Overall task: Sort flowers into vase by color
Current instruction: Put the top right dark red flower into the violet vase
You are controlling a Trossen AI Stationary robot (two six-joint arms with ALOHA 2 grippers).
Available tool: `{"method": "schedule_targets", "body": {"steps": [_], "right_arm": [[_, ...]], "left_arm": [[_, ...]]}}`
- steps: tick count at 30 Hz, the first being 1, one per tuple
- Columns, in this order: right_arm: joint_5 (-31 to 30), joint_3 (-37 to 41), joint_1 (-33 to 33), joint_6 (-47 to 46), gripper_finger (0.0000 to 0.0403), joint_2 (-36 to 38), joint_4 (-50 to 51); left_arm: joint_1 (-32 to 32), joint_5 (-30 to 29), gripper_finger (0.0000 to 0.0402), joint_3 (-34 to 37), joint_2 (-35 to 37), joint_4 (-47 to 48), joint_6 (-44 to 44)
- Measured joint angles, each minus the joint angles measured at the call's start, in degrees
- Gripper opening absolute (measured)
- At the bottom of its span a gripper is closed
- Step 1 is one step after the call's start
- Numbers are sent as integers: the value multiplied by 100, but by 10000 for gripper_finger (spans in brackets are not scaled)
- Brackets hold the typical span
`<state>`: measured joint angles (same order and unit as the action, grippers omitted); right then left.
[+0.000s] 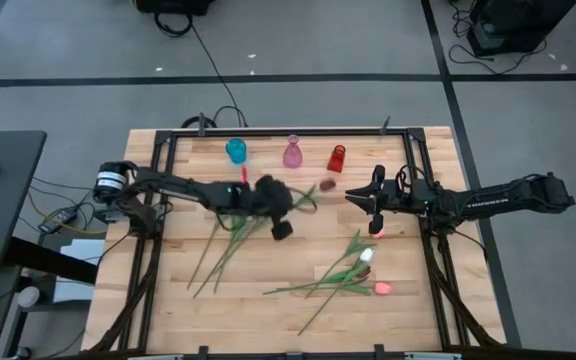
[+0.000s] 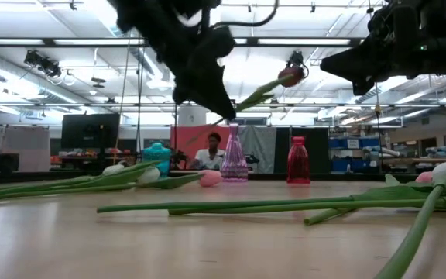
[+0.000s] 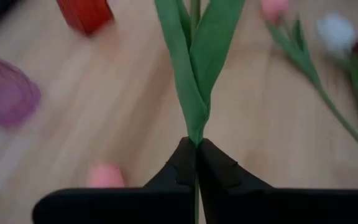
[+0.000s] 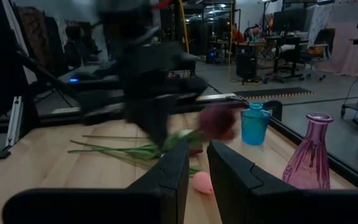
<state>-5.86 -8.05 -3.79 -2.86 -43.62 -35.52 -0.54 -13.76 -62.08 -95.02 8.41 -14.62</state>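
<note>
Maroon tulip [image 2: 290,75]: dark bud on a long green stem with leaves, held clear of the table and tilted, bud end raised toward the red vase.
Stem grip: left gripper [image 3: 196,163] has its fingers pressed together on the stem; two long leaves fan out just past the fingertips.
Left gripper position: mid-table, in front of the vase row, roughly between the blue and pink vases in the high view.
Flowers left pile [image 1: 223,245]: several stems lying flat on the wood, fanned toward the near edge, below the left gripper.
Flowers right pile [image 1: 343,275]: stems crossed on the table, with a white bud [image 1: 366,256] and a pink bud [image 1: 383,288] showing.
Left pile's pink bud [image 4: 201,182]: lies on the table near the pink vase.
Blue vase [image 1: 236,150]: upright, far side of table, leftmost.
Pink vase [image 1: 292,153]: upright, middle of the row.
Red vase [image 1: 337,158]: upright, rightmost.
Right gripper [image 4: 196,163]: raised above the table right of centre, fingers a narrow gap apart, nothing between them.
Table [image 1: 168,300]: pale wood planks.
Background: a person [image 2: 207,152] sits beyond the table.
</note>
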Motion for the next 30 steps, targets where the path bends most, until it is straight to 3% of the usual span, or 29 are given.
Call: {"method": "schedule_targets", "body": {"steps": [7,17,23,30], "right_arm": [[-5,0,2,-2,75,0,3],[-10,0,2,2,75,-83,-34],[-53,0,-9,7,75,-178,-53],[-64,0,-9,40,75,-227,-116]], "left_arm": [[-837,42,8,1160,348,-3077,1255],[-1435,168,9,1239,282,-5502,1752],[-1748,472,9,1239,280,-6154,1737],[-2172,741,10,986,275,-6204,1718]]}}
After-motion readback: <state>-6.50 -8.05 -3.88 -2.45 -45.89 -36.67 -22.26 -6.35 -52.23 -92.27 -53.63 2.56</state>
